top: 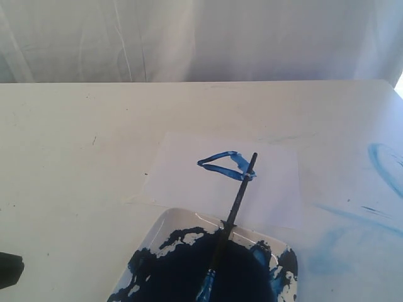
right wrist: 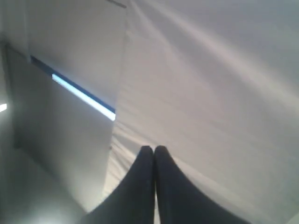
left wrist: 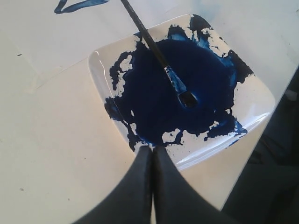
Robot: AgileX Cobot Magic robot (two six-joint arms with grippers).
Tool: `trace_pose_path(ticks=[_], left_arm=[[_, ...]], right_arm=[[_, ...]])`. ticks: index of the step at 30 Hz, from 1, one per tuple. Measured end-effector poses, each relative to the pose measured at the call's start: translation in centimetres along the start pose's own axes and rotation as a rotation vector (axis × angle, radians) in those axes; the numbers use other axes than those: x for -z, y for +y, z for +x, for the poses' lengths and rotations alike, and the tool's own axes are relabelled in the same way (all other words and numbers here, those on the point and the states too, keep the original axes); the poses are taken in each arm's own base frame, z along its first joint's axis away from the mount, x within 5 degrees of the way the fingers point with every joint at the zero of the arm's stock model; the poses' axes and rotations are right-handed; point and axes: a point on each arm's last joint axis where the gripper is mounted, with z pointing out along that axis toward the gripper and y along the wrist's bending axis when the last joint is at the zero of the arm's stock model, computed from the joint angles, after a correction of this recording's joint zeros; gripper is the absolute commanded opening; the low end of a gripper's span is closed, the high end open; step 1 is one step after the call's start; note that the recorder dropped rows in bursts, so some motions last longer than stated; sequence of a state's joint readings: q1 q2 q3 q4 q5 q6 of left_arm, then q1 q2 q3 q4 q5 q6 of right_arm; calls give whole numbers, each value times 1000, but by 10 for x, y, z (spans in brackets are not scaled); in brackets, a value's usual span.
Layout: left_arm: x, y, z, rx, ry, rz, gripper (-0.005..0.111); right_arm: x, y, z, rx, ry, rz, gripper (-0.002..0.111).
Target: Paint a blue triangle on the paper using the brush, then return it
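The white paper [top: 189, 173] lies flat in the middle of the table, with the blue triangle [top: 221, 162] painted on it. The black brush [top: 238, 200] lies free, its handle end over the triangle's right corner and its bristle end in the paint tray [top: 165, 221]. In the left wrist view the brush [left wrist: 152, 42] rests with its tip [left wrist: 188, 98] in the dark blue paint. My left gripper [left wrist: 152, 148] is shut and empty, held well above the table. My right gripper [right wrist: 153, 148] is shut and empty, facing white cloth, away from the table.
Pale blue smears [top: 385, 165] mark the table at the right. A white curtain [top: 201, 38] hangs behind the table's far edge. A dark part of the left arm [top: 9, 269] shows at the lower left edge.
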State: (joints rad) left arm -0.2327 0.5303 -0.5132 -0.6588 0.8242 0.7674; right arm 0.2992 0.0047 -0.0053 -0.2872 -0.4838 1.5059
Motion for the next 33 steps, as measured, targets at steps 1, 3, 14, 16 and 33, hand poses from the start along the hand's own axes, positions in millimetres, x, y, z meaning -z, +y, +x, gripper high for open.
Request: trace_pose_path(ticks=[1, 3, 14, 16, 33], left_arm=[[0, 0, 0, 0, 0, 0, 0], [0, 0, 0, 0, 0, 0, 0], [0, 0, 0, 0, 0, 0, 0], [0, 0, 0, 0, 0, 0, 0], [0, 0, 0, 0, 0, 0, 0]], right_arm=[[0, -3, -2, 29, -25, 33, 0], [1, -10, -6, 93, -60, 112, 0], [28, -63, 18, 1133, 644, 542, 0], [29, -64, 17, 1166, 656, 557, 0], [30, -68, 9, 1149, 565, 698, 0]])
